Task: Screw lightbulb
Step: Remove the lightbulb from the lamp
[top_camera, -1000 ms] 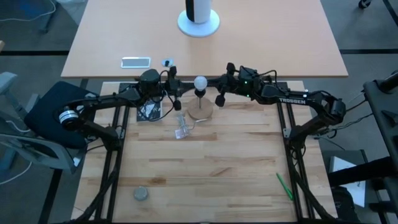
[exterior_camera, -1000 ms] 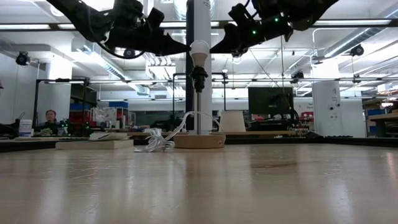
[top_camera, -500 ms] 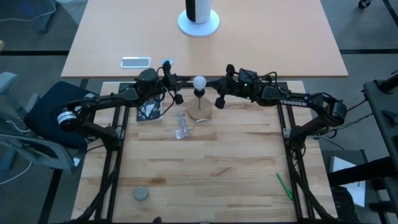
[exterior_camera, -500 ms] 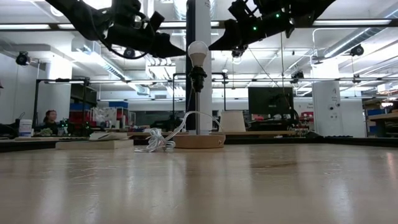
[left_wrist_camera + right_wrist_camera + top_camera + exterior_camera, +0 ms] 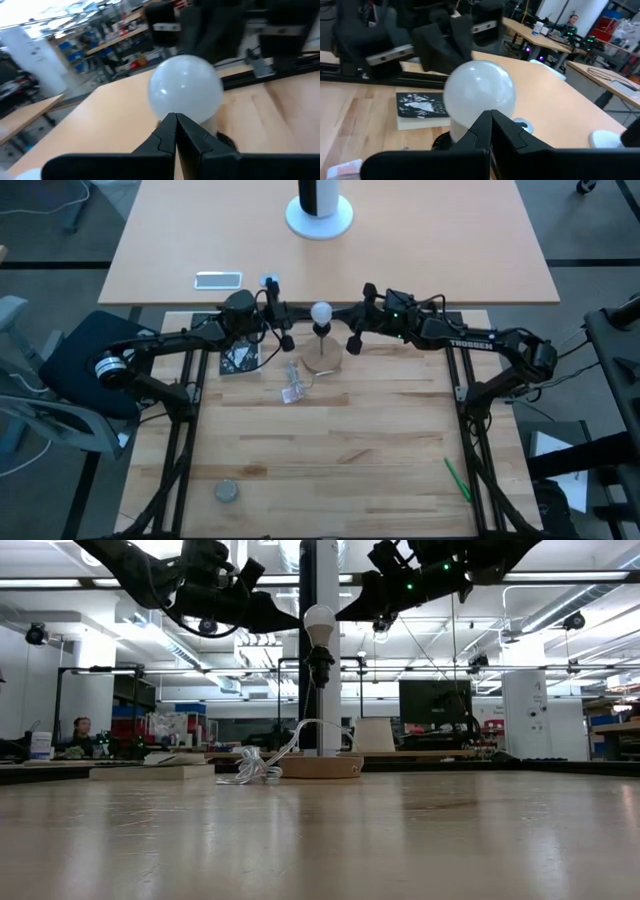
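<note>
Up at the bench's (image 5: 330,430) far edge, both grippers flank the lightbulb (image 5: 321,312): left fingers (image 5: 172,131) and right fingers (image 5: 489,129) pinched closed, holding nothing.

text: "trossen" | on: right arm (image 5: 470,343) | high view

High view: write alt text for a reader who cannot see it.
A small white frosted lightbulb stands in a black socket on a round wooden lamp base at the far edge of a light wooden table. The left gripper and right gripper, both shut, flank the bulb. A clear coiled cable lies beside the base.
</note>
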Available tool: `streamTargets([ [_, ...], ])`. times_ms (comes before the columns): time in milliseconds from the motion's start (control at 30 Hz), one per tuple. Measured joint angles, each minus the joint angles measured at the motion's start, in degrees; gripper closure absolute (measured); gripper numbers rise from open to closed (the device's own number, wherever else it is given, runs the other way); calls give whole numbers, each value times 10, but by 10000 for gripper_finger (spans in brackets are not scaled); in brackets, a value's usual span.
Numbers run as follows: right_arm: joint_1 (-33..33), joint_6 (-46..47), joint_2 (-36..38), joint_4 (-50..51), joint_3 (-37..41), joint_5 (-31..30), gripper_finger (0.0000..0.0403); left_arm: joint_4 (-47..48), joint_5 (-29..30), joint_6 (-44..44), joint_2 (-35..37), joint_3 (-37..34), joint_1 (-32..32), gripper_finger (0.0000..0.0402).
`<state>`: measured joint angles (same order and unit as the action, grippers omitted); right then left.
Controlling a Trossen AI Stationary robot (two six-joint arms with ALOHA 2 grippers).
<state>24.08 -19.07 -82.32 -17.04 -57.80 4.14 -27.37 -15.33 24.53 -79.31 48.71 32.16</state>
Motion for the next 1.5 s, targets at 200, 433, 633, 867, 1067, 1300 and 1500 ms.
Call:
streamTargets([
  [200,4,6,-7,-9,0,-7,403,5,-47,-12,3,0,-3,401],
  [433,4,3,-11,-8,0,-25,403,7,-34,-13,6,0,-4,401],
  [633,3,-3,10,19,0,-48,403,3,52,-4,6,0,-4,401],
  [867,0,-8,20,18,0,3,403,-12,87,5,-6,0,-2,401],
  [1067,0,-10,13,18,0,6,403,-34,42,7,-21,0,-2,401],
  [1300,2,-7,11,18,0,2,403,-33,18,4,-20,0,-1,401],
  [1500,8,-5,10,18,0,-7,403,-33,-19,-7,-16,0,-3,401],
])
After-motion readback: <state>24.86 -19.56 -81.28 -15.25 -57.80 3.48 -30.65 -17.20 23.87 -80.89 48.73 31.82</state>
